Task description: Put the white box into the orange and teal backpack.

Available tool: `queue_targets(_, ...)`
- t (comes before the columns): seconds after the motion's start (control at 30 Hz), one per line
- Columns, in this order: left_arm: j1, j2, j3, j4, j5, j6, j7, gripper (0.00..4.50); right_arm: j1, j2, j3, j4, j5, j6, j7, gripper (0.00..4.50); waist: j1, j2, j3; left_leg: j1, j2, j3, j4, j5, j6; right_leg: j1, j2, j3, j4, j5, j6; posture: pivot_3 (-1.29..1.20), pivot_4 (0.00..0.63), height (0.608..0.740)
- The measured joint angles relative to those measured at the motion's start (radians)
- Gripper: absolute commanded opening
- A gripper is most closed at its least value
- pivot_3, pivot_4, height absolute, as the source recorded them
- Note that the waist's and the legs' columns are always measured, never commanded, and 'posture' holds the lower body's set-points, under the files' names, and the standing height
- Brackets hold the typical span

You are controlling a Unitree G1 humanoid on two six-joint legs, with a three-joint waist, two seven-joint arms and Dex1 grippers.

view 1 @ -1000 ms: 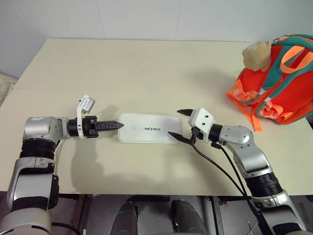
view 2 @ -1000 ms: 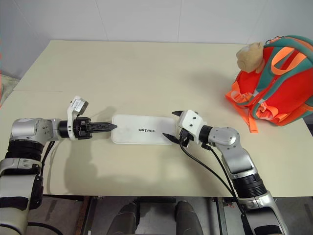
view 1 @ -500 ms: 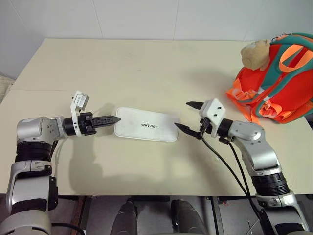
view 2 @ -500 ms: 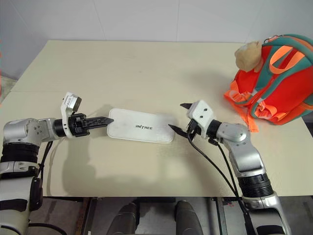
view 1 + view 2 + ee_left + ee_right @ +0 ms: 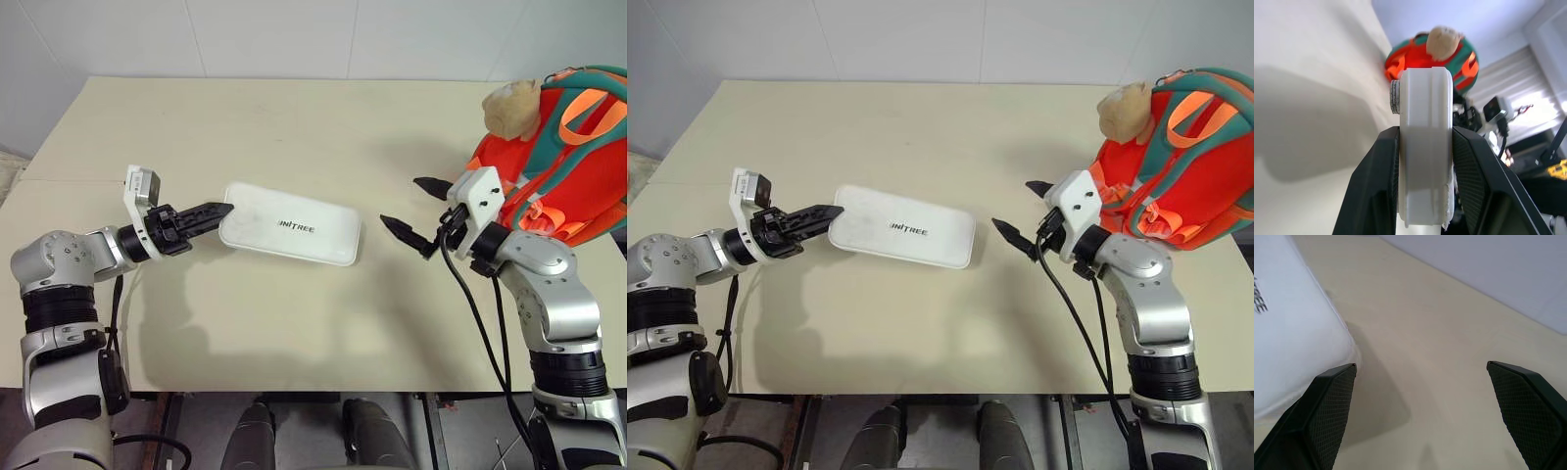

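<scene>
- Beige table (image 5: 294, 127) against a plain white wall, seen from above in the eye views.
- white box (image 5: 290, 223) is lifted off the table, casts a shadow below it, slightly tilted, dark lettering on top facing up.
- left gripper (image 5: 217, 210) is clamped on the box's left short end; the left wrist view shows its 2 black fingers (image 5: 1378, 181) pressed on both flat faces of the box's thin edge (image 5: 1426, 147).
- right gripper (image 5: 419, 208) hangs just right of the box, apart from it, jaws spread wide with nothing between them.
- Right wrist view: 2 textured fingertips (image 5: 1327, 401) far apart, box's rounded corner (image 5: 1293, 342) beside one of them, bare table between.
- orange and teal backpack (image 5: 573, 147) sits at the table's far right edge, well apart from the box, just behind the right gripper.
- Beige plush head (image 5: 511, 106) on the backpack's left side; orange straps (image 5: 485, 186) spill onto the table.
- Box not in the backpack.
</scene>
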Motion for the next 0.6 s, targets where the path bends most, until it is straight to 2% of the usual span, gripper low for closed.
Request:
queue_targets(0.23, 0.05, -0.046, 0.137, -0.093, -0.096, 0.059, 0.136, 1.28, 0.059, 0.0, -0.139, -0.02, 0.019, 0.052, -0.136, 4.5, 0.002, 0.0, 0.0, 0.0, 0.0, 0.0, 0.0, 0.0, 0.0, 0.0, 0.0, 0.0, 0.0, 0.0, 0.0, 0.0, 0.15, 0.74)
queue_targets(0.47, 0.088, -0.08, 0.222, -0.173, -0.178, 0.103, 0.244, 1.28, 0.111, -0.005, -0.247, -0.062, 0.093, 0.099, -0.172, 4.5, 0.0, 0.0, 0.0, 0.0, 0.0, 0.0, 0.0, 0.0, 0.0, 0.001, 0.0, 0.001, -0.001, 0.0, 0.0, 0.0, 0.15, 0.74)
queue_targets(0.6, 0.104, -0.094, 0.259, -0.185, -0.223, 0.123, 0.296, 1.28, 0.103, -0.068, -0.355, 0.02, 0.115, 0.098, -0.189, 4.5, 0.002, 0.0, 0.0, 0.001, 0.0, 0.0, 0.0, 0.0, 0.0, 0.001, 0.0, 0.001, -0.001, 0.0, 0.0, 0.0, 0.15, 0.74)
